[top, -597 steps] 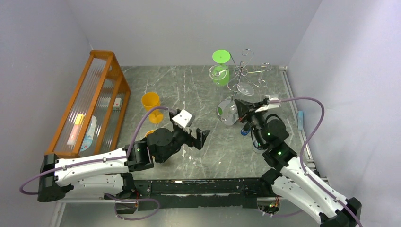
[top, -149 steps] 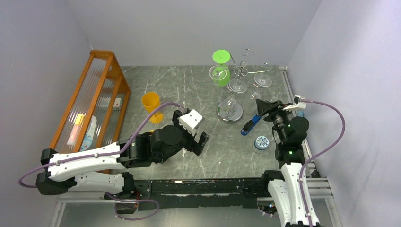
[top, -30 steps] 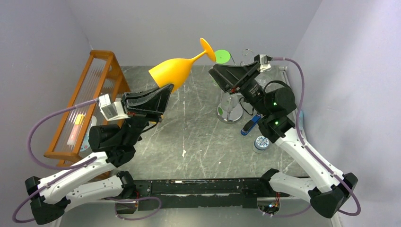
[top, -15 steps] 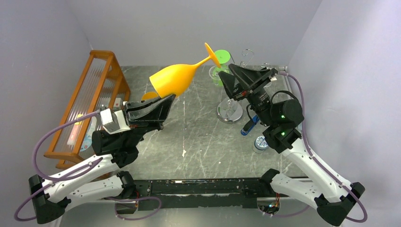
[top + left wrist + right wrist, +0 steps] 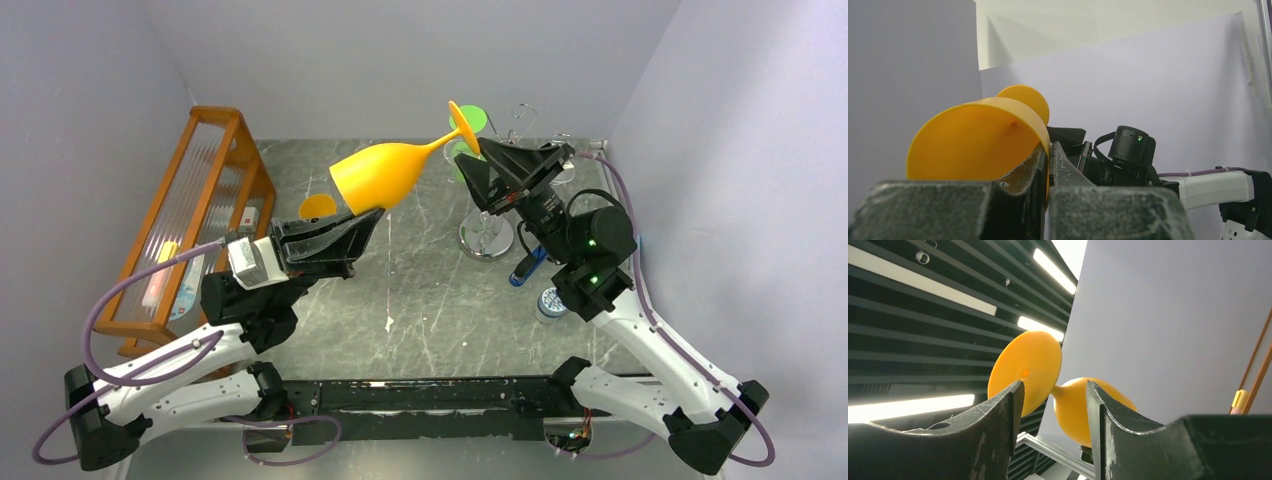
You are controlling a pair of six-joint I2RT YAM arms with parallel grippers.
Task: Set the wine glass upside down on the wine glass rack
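The orange wine glass (image 5: 385,172) is up in the air, tilted, with its foot pointing up and to the right. My left gripper (image 5: 372,218) is shut on the rim of its bowl, and the left wrist view shows the rim (image 5: 978,140) pinched in the left gripper (image 5: 1048,150). My right gripper (image 5: 474,160) is open at the foot end. In the right wrist view the stem (image 5: 1058,390) lies in line with the gap of the right gripper (image 5: 1054,387), touching neither finger. The chrome wine glass rack (image 5: 487,238) stands behind my right arm, mostly hidden.
A green glass (image 5: 468,120) and clear glasses hang on the chrome rack. The orange wooden slatted rack (image 5: 195,215) lines the left wall. A second orange wine glass stands on the table. A blue-handled tool (image 5: 530,265) and a small round tin (image 5: 552,300) lie at the right.
My left arm has carried the orange glass up, bringing its foot to the right gripper. The right gripper's fingers have opened around the stem.
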